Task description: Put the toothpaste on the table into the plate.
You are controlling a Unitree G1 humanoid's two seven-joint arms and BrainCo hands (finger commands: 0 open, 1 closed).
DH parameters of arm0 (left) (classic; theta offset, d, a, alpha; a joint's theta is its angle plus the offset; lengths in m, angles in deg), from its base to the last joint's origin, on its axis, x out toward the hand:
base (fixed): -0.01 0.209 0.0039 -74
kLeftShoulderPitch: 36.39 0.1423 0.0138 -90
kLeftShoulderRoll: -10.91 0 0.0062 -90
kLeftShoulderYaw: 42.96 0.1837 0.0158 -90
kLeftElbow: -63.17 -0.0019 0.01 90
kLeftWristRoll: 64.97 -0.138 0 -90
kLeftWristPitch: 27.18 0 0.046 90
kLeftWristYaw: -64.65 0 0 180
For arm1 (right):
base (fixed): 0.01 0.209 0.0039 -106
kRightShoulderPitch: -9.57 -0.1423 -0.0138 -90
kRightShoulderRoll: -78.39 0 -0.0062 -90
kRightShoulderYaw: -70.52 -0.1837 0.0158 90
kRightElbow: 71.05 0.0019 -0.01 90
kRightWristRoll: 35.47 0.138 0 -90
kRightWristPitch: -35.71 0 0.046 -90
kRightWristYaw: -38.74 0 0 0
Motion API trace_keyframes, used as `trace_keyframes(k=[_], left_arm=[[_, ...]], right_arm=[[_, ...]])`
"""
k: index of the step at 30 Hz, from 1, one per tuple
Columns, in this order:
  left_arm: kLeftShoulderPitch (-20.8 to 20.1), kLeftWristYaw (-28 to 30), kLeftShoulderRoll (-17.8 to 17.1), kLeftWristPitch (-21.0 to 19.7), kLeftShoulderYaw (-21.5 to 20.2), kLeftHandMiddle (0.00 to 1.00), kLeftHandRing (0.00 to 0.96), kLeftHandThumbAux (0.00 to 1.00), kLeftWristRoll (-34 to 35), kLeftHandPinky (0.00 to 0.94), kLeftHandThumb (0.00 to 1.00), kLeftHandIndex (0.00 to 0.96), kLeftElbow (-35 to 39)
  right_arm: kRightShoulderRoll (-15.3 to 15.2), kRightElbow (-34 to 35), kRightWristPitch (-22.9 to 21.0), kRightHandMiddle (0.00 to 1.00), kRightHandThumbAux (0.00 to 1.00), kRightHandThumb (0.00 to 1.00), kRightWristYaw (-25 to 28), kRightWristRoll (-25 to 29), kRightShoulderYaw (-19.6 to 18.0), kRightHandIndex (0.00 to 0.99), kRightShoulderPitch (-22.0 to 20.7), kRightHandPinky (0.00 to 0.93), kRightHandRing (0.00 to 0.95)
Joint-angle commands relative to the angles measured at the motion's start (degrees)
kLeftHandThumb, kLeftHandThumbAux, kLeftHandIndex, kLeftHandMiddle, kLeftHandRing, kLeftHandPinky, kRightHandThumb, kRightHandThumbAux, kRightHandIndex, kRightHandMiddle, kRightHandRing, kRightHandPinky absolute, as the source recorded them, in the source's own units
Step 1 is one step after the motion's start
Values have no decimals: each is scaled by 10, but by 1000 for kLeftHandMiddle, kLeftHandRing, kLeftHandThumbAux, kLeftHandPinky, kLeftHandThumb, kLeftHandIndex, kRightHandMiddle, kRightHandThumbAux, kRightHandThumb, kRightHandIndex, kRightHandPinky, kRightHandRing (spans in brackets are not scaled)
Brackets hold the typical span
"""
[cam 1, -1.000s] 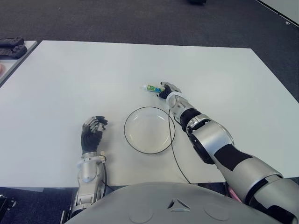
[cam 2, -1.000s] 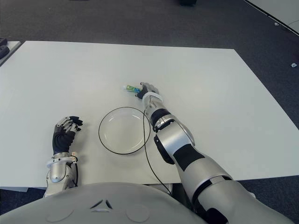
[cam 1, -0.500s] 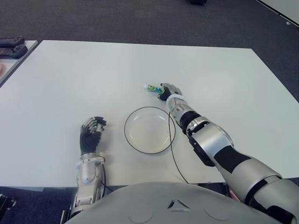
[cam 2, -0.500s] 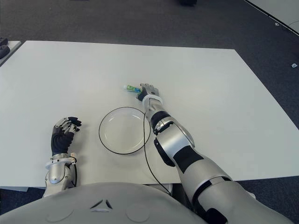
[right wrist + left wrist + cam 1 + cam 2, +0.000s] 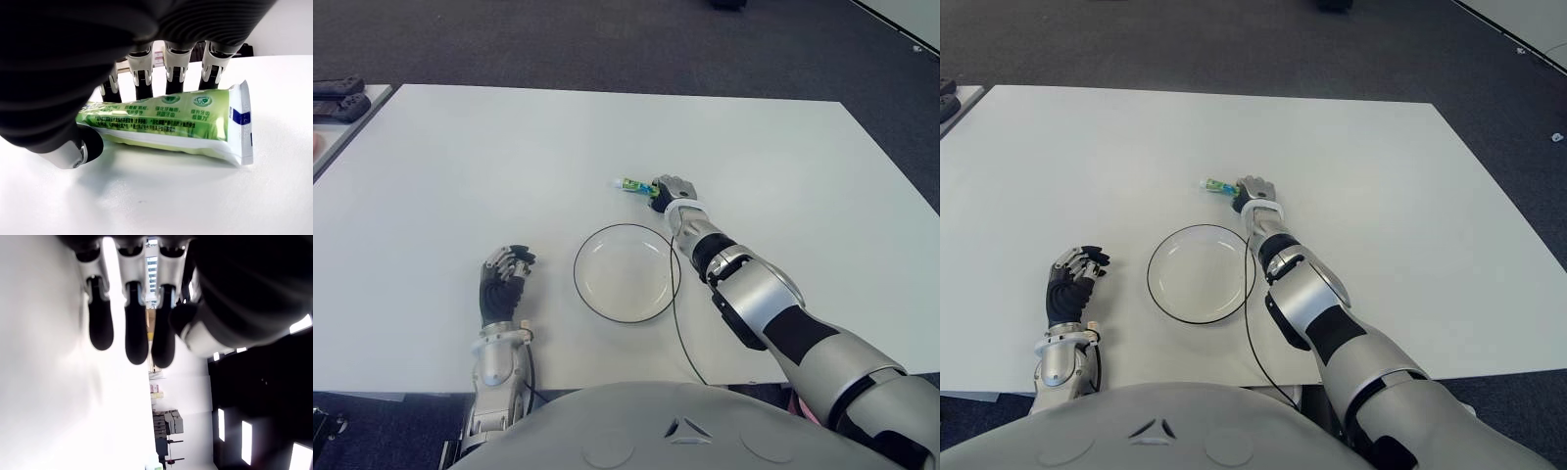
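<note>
The right hand (image 5: pixel 669 189) has been closed further around the toothpaste (image 5: pixel 168 125) beyond the plate (image 5: pixel 626 272); lifting seems near. The left hand (image 5: pixel 505 278) is curled, empty.

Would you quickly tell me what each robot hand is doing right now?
Left robot hand: curled, holding nothing.
Right robot hand: closing around the toothpaste, which lies on the table.

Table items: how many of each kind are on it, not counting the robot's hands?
toothpaste tube: 1
plate: 1
Total: 2
</note>
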Motion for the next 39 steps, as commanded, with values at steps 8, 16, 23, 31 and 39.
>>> trace_keyframes(k=[8, 16, 23, 31, 39], left_arm=[[3, -13, 11, -5, -7, 487, 491, 724, 5, 480, 708, 424, -30], [-3, -22, 18, -3, -11, 492, 490, 723, 12, 478, 710, 423, -37], [-5, -26, 24, -1, -15, 486, 485, 722, 14, 476, 709, 425, -39], [-9, -31, 28, -4, -20, 486, 486, 722, 12, 479, 710, 425, -40], [-12, -32, 29, 2, -22, 489, 488, 723, 16, 478, 710, 425, -47]], right_arm=[[-18, -11, -12, 658, 707, 702, 20, -11, 14, 420, -4, 719, 672], [-22, -10, -22, 729, 715, 709, 23, -17, 25, 427, -20, 786, 745], [-32, -10, -24, 746, 718, 710, 50, -29, 41, 429, -39, 799, 764], [-50, -10, -7, 749, 721, 709, 88, -39, 56, 429, -59, 795, 769], [-63, -10, 11, 746, 722, 707, 108, -56, 78, 429, -78, 787, 765]])
